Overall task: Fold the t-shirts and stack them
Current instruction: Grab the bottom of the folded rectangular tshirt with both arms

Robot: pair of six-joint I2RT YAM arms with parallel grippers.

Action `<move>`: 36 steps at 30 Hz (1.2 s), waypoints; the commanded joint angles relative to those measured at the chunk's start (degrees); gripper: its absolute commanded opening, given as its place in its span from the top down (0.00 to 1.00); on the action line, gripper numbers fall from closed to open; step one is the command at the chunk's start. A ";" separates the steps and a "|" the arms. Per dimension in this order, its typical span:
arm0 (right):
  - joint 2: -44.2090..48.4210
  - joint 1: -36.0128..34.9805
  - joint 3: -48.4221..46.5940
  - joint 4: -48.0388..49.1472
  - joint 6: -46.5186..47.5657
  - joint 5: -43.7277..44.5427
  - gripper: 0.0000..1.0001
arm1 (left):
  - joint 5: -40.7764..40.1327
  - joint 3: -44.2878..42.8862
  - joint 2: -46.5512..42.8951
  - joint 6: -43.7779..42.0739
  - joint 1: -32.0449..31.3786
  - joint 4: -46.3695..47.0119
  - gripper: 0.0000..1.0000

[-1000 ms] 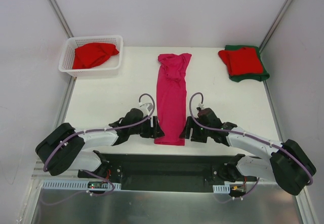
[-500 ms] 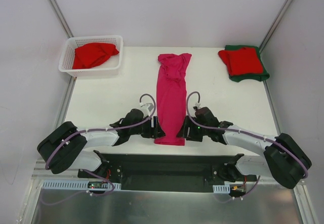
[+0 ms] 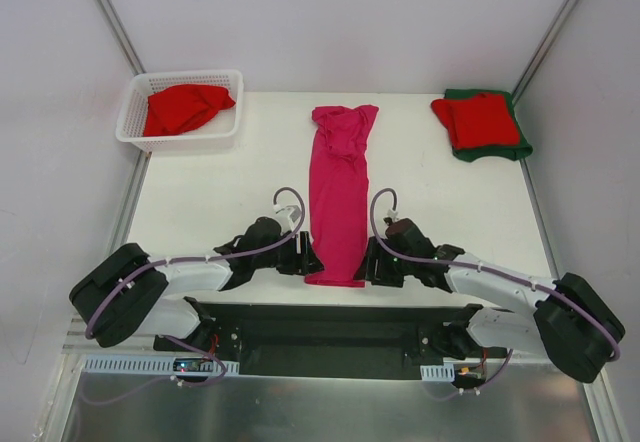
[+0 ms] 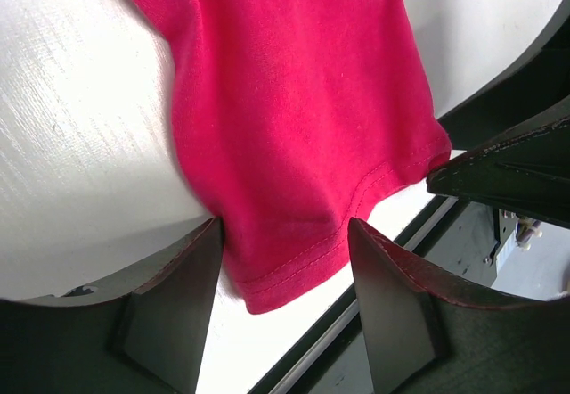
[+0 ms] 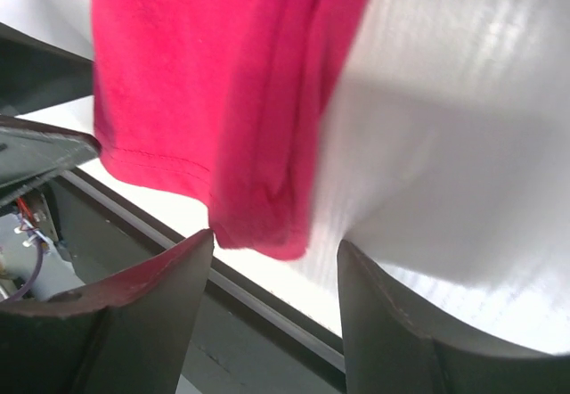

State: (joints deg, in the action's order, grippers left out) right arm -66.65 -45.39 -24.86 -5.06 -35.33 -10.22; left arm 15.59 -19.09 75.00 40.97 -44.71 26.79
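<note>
A magenta-pink t-shirt [image 3: 338, 197], folded into a long narrow strip, lies down the middle of the white table [image 3: 220, 192]. Its hem points at the near edge. My left gripper [image 3: 310, 260] is low at the hem's left corner and my right gripper [image 3: 366, 262] at the right corner. In the left wrist view the hem corner [image 4: 285, 269] lies between the open left gripper's [image 4: 283, 274] fingers [image 4: 169, 305]. The right wrist view shows the other corner [image 5: 263, 220] just inside the open right gripper [image 5: 276, 256]. Neither pair of jaws is pinching the cloth.
A white lattice basket [image 3: 135, 112] at the back left holds a crumpled red shirt [image 3: 185, 107]. At the back right a folded red shirt [image 3: 477, 118] lies on a folded dark green one [image 3: 500, 149]. The table's near edge and a black rail [image 3: 330, 322] run just in front of the hem.
The right arm has edged in and slightly nearer along the hem. The left arm has shifted only a little. The pink shirt lies as before.
</note>
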 commanded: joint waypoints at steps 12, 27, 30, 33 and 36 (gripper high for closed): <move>-2.86 -0.32 -1.24 -3.20 0.88 3.71 0.41 | 0.31 -0.42 3.22 -0.01 -1.17 -2.97 0.43; -7.17 -0.32 -2.03 -0.65 0.44 2.84 0.47 | -0.13 0.19 3.57 0.07 -1.17 -2.97 0.45; -7.70 -0.23 -2.12 -0.57 0.53 2.92 0.48 | -0.04 0.28 3.75 0.07 -1.17 -2.70 0.46; -8.05 -0.32 -2.30 -0.48 0.44 2.92 0.52 | 0.05 0.46 3.92 0.16 -1.17 -2.53 0.47; -8.40 -0.32 -2.30 -0.48 0.53 2.75 0.62 | 0.22 0.63 4.27 0.25 -1.17 -2.00 0.49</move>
State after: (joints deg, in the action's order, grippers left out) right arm -73.14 -45.39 -27.59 -2.09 -35.29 -9.50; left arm 16.05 -19.88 77.38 41.25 -45.41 28.25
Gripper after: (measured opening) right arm 0.418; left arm 0.522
